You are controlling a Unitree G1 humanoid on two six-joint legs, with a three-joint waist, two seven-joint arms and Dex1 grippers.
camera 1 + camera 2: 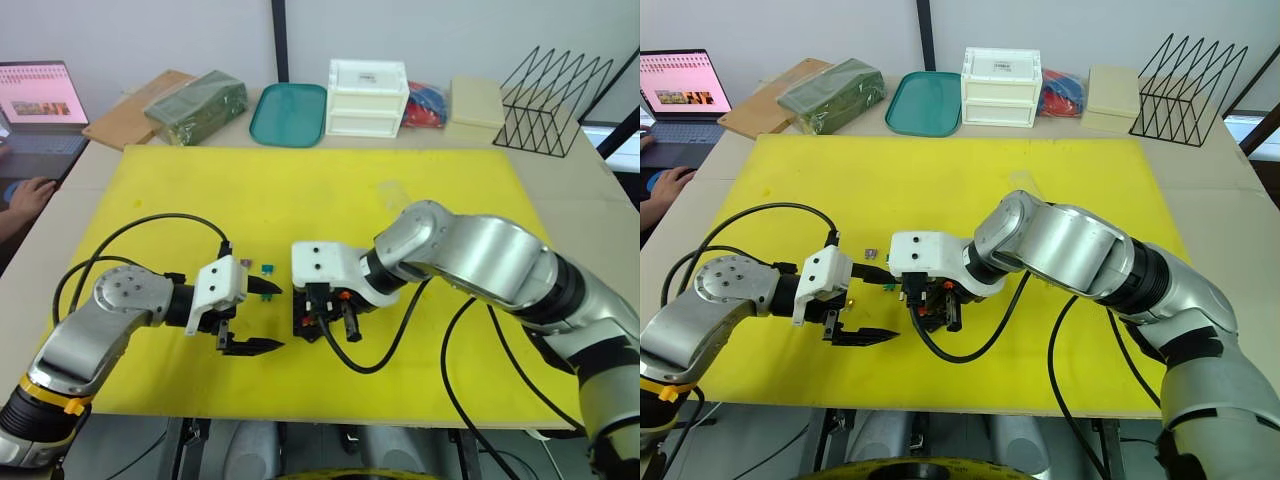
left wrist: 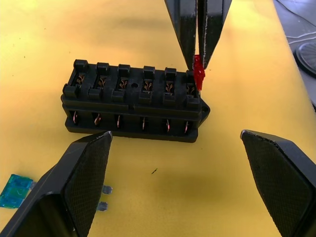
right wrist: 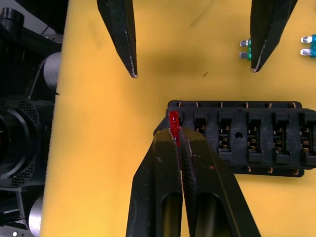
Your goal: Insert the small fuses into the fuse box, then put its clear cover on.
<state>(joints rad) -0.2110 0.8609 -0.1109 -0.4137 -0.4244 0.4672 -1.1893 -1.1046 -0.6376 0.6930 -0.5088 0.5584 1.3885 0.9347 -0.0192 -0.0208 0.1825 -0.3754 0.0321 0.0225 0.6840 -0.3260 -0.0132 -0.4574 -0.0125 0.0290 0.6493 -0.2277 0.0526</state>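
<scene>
Surface point(image 1: 330, 190) under the work was a yellow mat, with a teal tray point(image 1: 288, 113) and a white drawer box point(image 1: 367, 96) well behind it. Between the two grippers sat the fuse box point(image 2: 133, 101), a black block whose slots all looked empty. The right gripper point(image 2: 198, 61) was clenched on the red fuse point(image 2: 198, 73) directly over the end slot. The left gripper point(image 2: 177, 173) stood released, its fingers spread just short of the block without touching it. A teal fuse point(image 2: 15, 189) lay loose just beside it. To seat the red fuse well, its blades should probably stay upright and square to the slot, then press straight down while the block is steadied.
</scene>
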